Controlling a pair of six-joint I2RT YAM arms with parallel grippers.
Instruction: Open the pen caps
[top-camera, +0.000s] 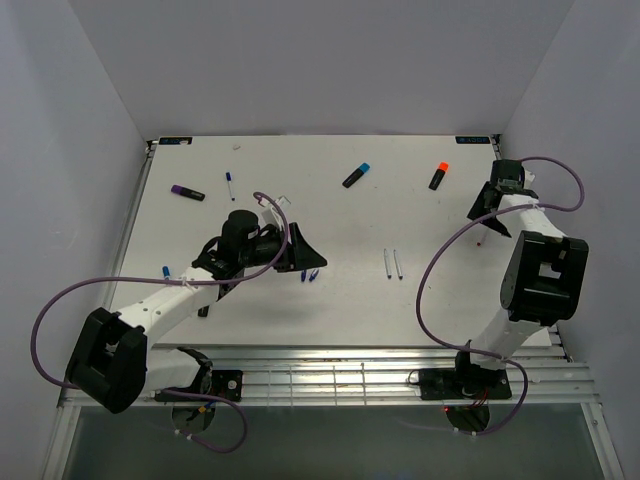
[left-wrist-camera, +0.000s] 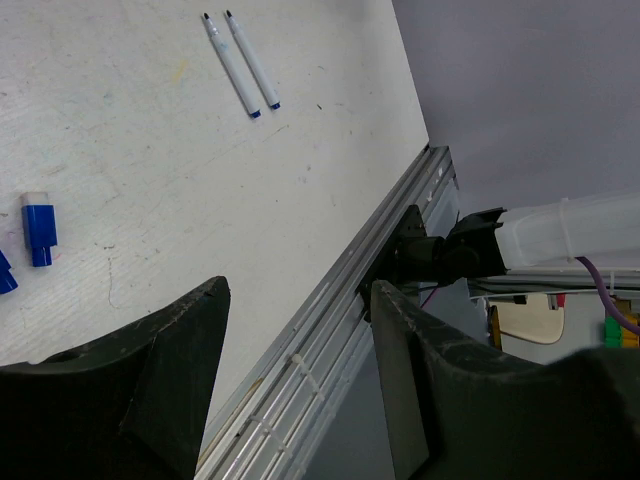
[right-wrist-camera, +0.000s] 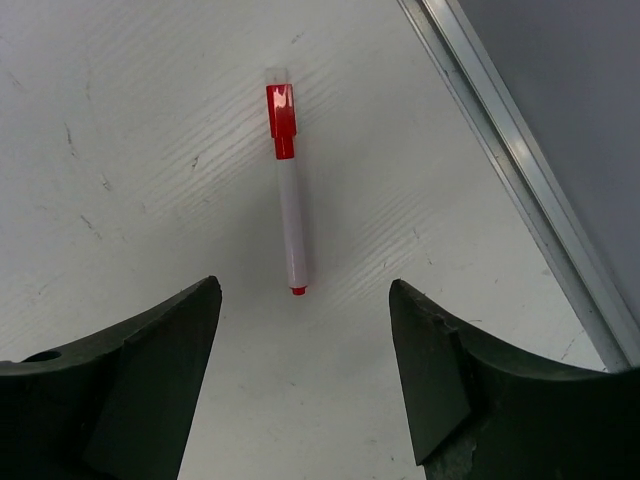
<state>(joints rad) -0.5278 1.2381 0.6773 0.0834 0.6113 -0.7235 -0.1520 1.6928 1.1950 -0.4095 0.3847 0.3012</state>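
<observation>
In the right wrist view a thin white pen (right-wrist-camera: 293, 225) with a red cap (right-wrist-camera: 281, 120) lies on the table just ahead of my open right gripper (right-wrist-camera: 305, 285), which holds nothing. My left gripper (left-wrist-camera: 300, 290) is open and empty over the middle of the table. Left of it lies a loose blue cap (left-wrist-camera: 38, 228), and two uncapped white pens (left-wrist-camera: 240, 62) lie further ahead. From above I see a purple-capped highlighter (top-camera: 187, 192), a blue-capped one (top-camera: 356, 175), an orange-capped one (top-camera: 438, 176), a slim blue-capped pen (top-camera: 230, 186) and another loose blue cap (top-camera: 166, 272).
The table (top-camera: 330, 215) is white, with grey walls on three sides. A metal rail (left-wrist-camera: 330, 320) runs along its near edge, and another rail (right-wrist-camera: 520, 150) along the right edge beside the red pen. Purple cables loop from both arms.
</observation>
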